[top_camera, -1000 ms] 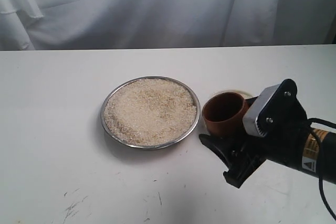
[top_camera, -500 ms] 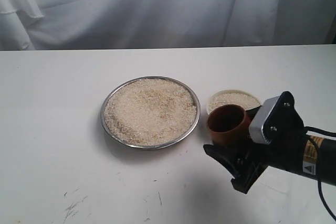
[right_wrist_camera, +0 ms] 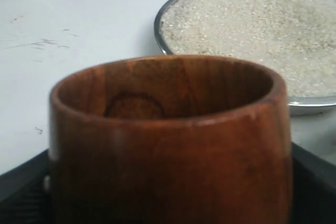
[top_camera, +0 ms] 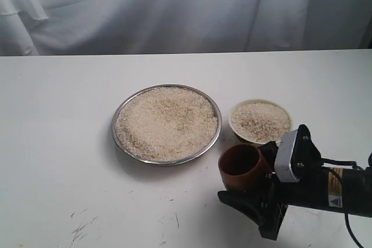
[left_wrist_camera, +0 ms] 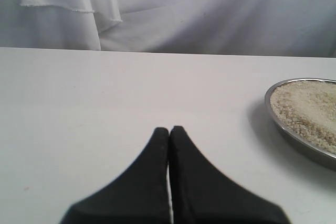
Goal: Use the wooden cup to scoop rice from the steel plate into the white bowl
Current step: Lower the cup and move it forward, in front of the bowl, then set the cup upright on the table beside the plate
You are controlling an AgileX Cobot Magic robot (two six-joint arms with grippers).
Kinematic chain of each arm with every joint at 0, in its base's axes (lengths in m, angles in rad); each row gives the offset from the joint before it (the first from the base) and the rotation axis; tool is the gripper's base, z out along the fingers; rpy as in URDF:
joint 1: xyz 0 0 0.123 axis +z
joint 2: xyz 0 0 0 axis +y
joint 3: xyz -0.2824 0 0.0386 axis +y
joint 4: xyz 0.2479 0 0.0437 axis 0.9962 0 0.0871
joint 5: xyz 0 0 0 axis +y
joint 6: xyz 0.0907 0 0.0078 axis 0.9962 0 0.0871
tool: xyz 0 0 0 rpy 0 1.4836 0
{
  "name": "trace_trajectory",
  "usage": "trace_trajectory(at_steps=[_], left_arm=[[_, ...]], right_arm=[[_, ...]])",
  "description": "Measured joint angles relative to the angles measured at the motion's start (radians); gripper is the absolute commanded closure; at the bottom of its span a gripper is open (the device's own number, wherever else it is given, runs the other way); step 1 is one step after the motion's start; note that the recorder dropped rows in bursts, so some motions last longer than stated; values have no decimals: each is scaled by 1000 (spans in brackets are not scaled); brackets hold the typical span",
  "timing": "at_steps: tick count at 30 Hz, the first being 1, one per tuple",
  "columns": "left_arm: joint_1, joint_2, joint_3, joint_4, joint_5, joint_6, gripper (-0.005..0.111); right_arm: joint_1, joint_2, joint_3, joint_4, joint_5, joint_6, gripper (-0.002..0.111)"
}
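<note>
The steel plate (top_camera: 119,121) sits mid-table, heaped with rice (top_camera: 167,121). To its right stands the white bowl (top_camera: 260,136), which also holds rice. In front of the bowl, my right gripper (top_camera: 256,181) is shut on the wooden cup (top_camera: 239,168), held upright just above the table. In the right wrist view the wooden cup (right_wrist_camera: 168,140) fills the frame; its dark interior shows no rice, and the steel plate (right_wrist_camera: 160,22) lies beyond it. My left gripper (left_wrist_camera: 169,130) is shut and holds nothing, out to the side of the steel plate (left_wrist_camera: 294,135). It is out of the exterior view.
A white cloth backdrop (top_camera: 174,10) hangs behind the table's far edge. Dark scuff marks (top_camera: 81,227) dot the white tabletop at the front left. The right arm's body and cable (top_camera: 343,193) lie along the front right corner.
My right gripper has carried the cup down and toward the table's front edge, away from the white bowl, which now shows in full with rice in it. The plate has not moved.
</note>
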State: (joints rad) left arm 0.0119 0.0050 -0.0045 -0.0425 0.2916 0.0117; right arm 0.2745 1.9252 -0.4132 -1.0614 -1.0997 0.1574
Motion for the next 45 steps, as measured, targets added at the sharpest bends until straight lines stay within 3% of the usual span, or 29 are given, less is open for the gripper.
trace_trajectory(at_steps=[13, 45], left_arm=[[0, 0, 0, 0, 0, 0, 107], [0, 0, 0, 0, 0, 0, 107]], right_arm=[[0, 47, -72, -49, -45, 2, 108], [0, 102, -265, -206, 41, 54, 108]])
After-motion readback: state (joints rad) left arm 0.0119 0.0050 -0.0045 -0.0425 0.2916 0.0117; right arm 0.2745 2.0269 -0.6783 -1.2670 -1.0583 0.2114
